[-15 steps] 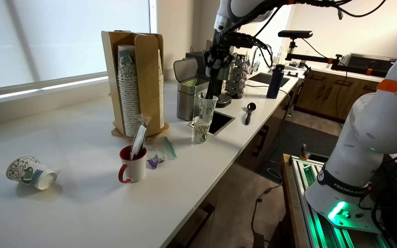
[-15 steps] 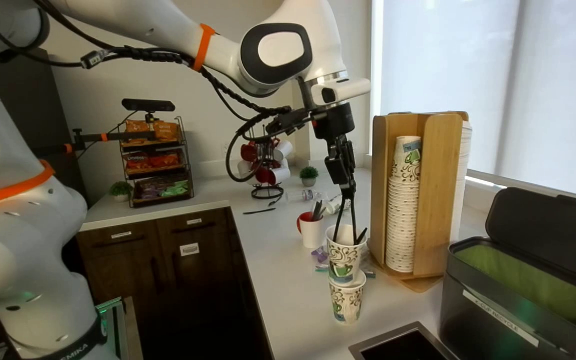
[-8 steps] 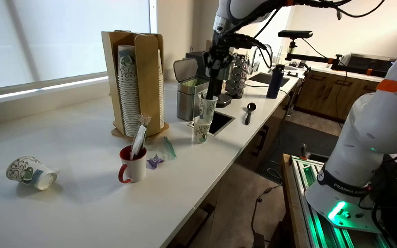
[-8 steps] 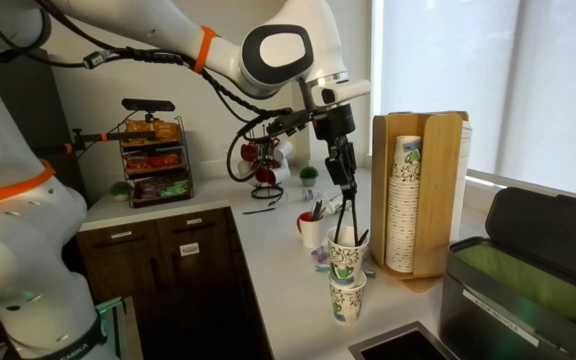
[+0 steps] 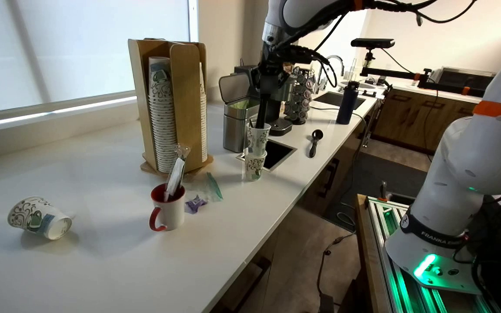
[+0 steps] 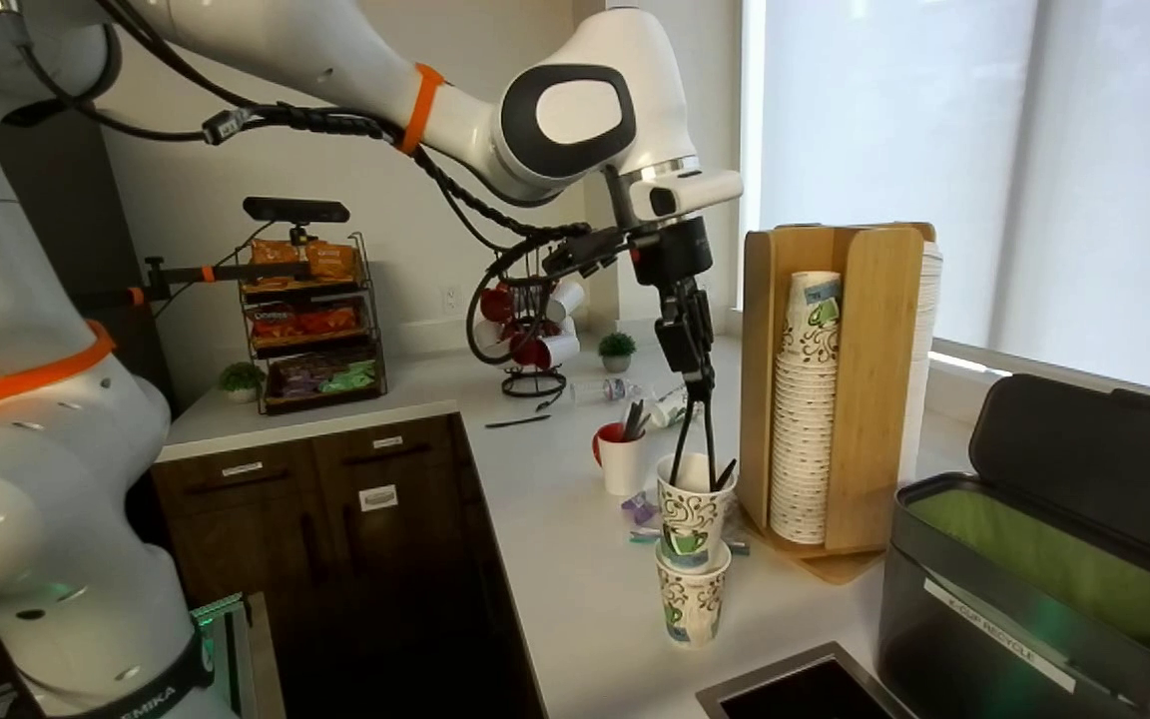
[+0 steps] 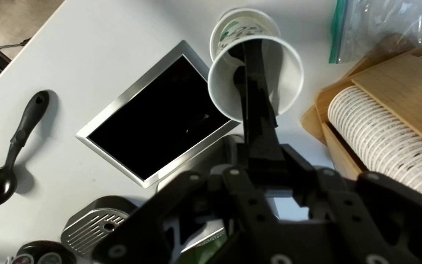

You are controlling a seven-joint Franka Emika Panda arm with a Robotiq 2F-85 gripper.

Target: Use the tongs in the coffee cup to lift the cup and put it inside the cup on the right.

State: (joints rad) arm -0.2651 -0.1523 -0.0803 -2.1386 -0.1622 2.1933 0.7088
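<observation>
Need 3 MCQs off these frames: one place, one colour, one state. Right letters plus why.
1. Where do the lower ends of the black tongs sit?
A) beside the black scoop
B) inside the upper patterned paper cup
C) on the windowsill

2. What colour is the handle of the white mug standing on the counter?
A) red
B) green
C) blue

3. How is the lid of the K-cup recycle bin?
A) shut
B) missing
C) raised open

Key:
1 B: the wrist view shows the tongs reaching into that cup's mouth.
2 A: the handle shows red in both exterior views.
3 C: it stands up, with green liner showing inside the bin.
</observation>
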